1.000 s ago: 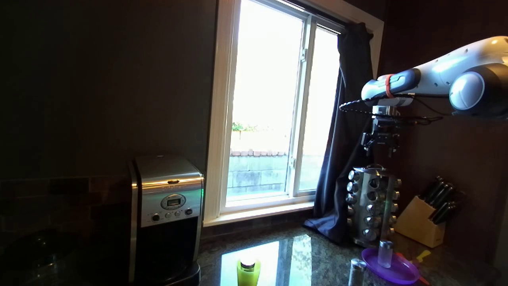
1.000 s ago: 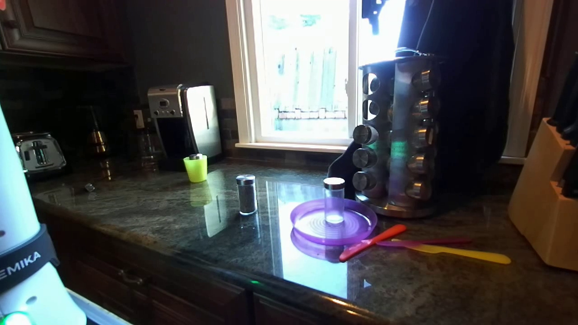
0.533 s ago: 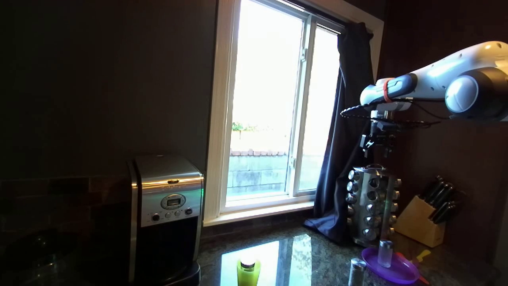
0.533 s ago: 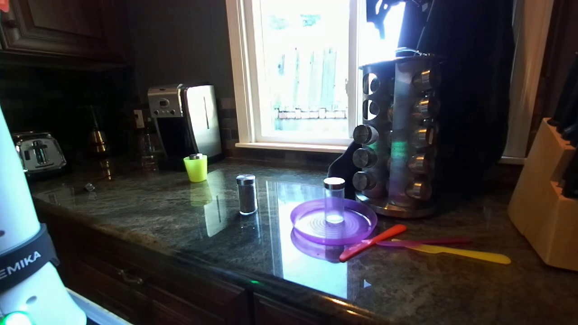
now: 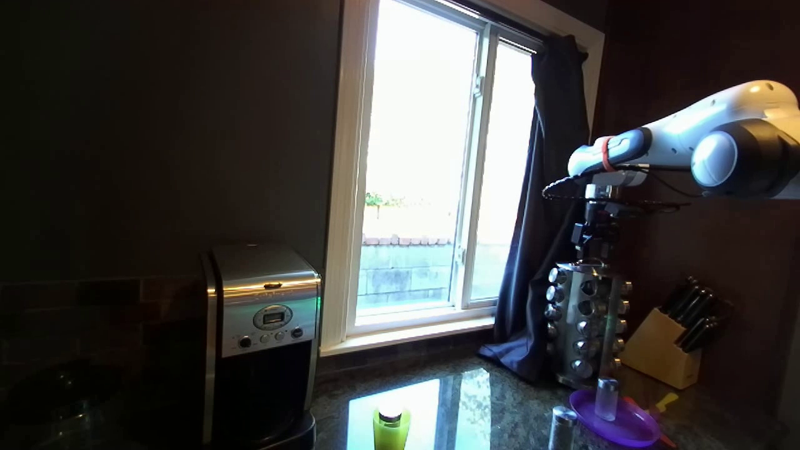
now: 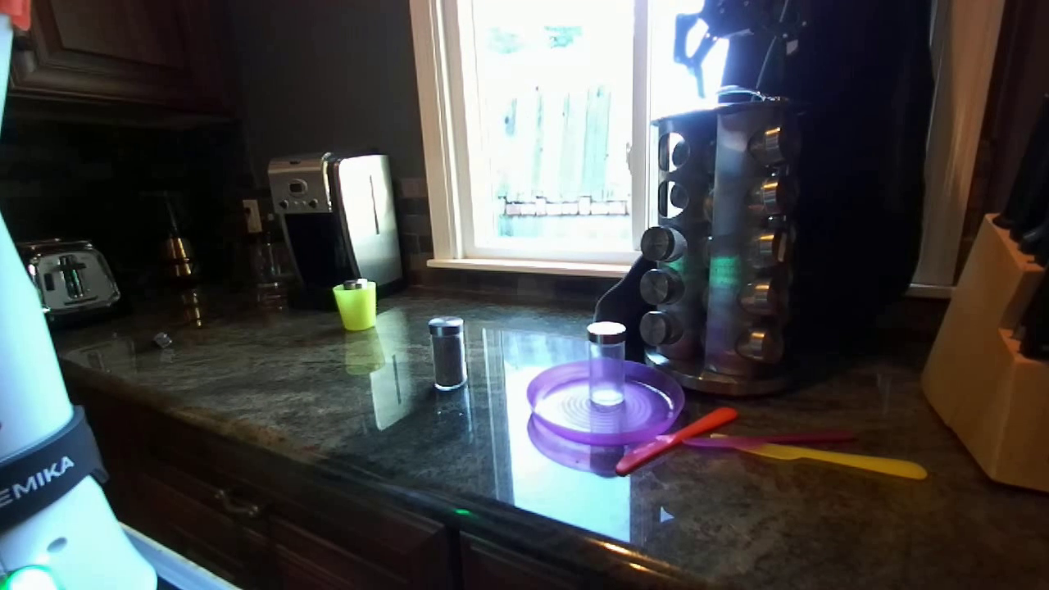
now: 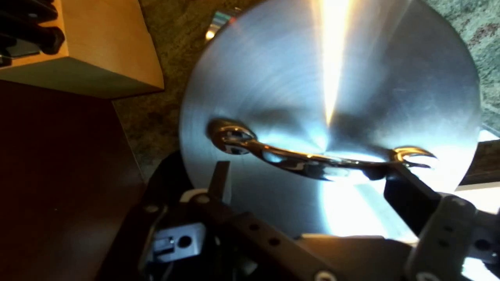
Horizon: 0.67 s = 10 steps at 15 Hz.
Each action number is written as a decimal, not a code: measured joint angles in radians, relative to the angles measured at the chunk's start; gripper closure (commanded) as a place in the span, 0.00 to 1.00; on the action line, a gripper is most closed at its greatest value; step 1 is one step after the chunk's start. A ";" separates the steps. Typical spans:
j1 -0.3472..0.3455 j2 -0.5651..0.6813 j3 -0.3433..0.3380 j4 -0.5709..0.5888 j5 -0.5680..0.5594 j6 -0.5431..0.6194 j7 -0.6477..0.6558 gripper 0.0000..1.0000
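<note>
My gripper (image 7: 307, 167) is open with nothing held between its fingers. It is just above the round steel top of a spice rack (image 7: 258, 86). The top's shiny arched handle (image 7: 289, 158) runs across the gap between the fingers in the wrist view. The right finger overlaps the handle's right end there; I cannot tell if they touch. The rack stands upright with several steel-capped jars in both exterior views (image 5: 578, 325) (image 6: 728, 246). The gripper shows over it (image 5: 594, 255), and dark against the window and curtain (image 6: 742, 70).
A clear jar (image 6: 606, 365) stands on a purple plate (image 6: 545, 414). Near it are red (image 6: 676, 442), purple and yellow (image 6: 852, 460) knives. A dark jar (image 6: 448, 358), a yellow-green cup (image 6: 356, 308), a coffee maker (image 5: 269, 312), a knife block (image 5: 665, 350) and a curtain (image 5: 525, 325) are around.
The arm has come down and the gripper is lower, closer to the rack's top. The gripper appears to have turned a little. The things on the counter have not moved.
</note>
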 measured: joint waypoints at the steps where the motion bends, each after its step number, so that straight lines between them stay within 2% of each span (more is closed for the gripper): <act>1: -0.005 0.002 0.004 0.004 0.006 -0.002 -0.025 0.00; 10: -0.036 0.013 0.036 0.059 0.060 -0.112 -0.184 0.00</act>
